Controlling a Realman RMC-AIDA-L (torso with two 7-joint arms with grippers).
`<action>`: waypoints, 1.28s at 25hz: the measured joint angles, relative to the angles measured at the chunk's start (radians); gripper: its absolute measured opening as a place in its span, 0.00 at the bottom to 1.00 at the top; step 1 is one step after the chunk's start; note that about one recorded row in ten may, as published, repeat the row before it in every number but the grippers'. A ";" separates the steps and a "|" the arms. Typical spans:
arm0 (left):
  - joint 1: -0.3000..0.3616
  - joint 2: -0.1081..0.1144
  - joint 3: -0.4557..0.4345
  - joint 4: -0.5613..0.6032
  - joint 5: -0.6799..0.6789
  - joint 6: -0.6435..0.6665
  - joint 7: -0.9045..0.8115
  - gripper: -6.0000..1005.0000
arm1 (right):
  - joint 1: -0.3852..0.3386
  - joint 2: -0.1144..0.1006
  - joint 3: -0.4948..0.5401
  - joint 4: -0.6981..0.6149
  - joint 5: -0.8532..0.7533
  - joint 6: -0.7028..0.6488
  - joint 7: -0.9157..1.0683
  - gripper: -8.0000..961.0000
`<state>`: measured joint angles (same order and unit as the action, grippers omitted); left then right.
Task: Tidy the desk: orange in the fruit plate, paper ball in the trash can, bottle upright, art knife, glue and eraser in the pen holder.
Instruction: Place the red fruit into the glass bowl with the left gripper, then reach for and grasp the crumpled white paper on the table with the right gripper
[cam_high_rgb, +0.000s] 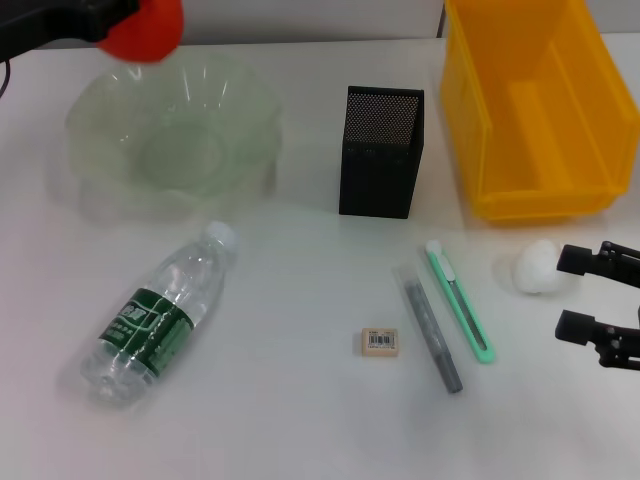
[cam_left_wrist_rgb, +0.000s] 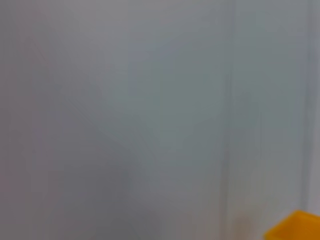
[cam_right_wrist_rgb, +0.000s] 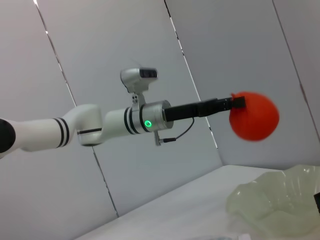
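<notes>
My left gripper (cam_high_rgb: 118, 22) is shut on the orange (cam_high_rgb: 147, 27), held in the air over the far rim of the translucent green fruit plate (cam_high_rgb: 100, 150). The right wrist view shows the same orange (cam_right_wrist_rgb: 254, 116) above the plate (cam_right_wrist_rgb: 272, 205). A clear bottle (cam_high_rgb: 160, 315) lies on its side at the front left. The black mesh pen holder (cam_high_rgb: 380, 150) stands mid-table. In front of it lie the eraser (cam_high_rgb: 380, 341), the grey glue stick (cam_high_rgb: 432, 328) and the green art knife (cam_high_rgb: 460, 302). My right gripper (cam_high_rgb: 572, 293) is open, just right of the white paper ball (cam_high_rgb: 537, 268).
A yellow bin (cam_high_rgb: 535, 110), serving as the trash can, stands at the back right behind the paper ball; a corner of it (cam_left_wrist_rgb: 296, 227) shows in the left wrist view. Grey wall panels stand behind the table.
</notes>
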<state>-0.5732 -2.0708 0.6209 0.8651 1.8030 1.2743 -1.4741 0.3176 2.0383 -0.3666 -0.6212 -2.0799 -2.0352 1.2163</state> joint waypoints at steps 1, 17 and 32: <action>0.001 0.002 0.009 -0.045 -0.033 -0.053 0.018 0.22 | 0.004 0.003 0.000 0.000 0.000 0.007 0.000 0.81; 0.095 0.033 0.034 -0.086 -0.116 0.391 0.068 0.83 | 0.032 -0.024 0.008 -0.255 0.160 -0.035 0.336 0.80; 0.136 0.042 0.192 -0.086 0.044 0.542 0.121 0.83 | 0.238 0.029 -0.444 -0.992 -0.507 -0.006 1.059 0.79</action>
<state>-0.4372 -2.0292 0.8128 0.7789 1.8473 1.8168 -1.3532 0.5555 2.0670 -0.8105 -1.6131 -2.5867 -2.0417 2.2752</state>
